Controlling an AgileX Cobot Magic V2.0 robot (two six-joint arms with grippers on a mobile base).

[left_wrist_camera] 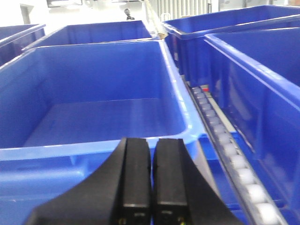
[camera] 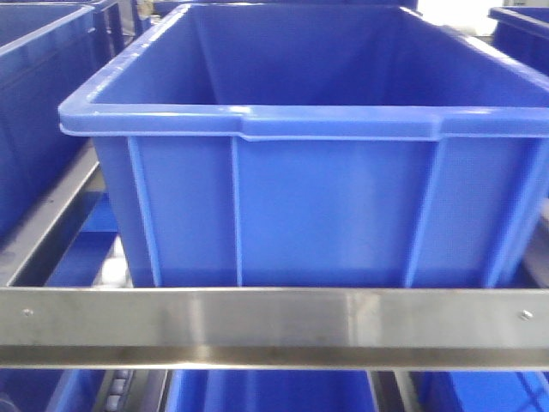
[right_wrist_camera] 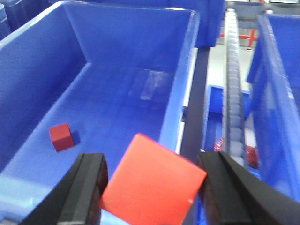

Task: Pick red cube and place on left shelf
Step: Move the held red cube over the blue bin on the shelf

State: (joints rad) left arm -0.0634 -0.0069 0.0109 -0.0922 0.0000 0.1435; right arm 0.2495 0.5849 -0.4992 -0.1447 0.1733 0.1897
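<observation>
Crate below held red cube contains another red block.

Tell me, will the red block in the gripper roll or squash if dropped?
Probably neither. The red cube has flat faces and sharp edges, so it should settle rather than roll, as the other red block sits flat in the crate. Its edges look undented in the right gripper, suggesting it's stiff.

Crate behind shelf rail. Cube betw. R gripper fingers, over bin near rim. 2nd cube on bin floor, left. Rollers right of bin.
</observation>
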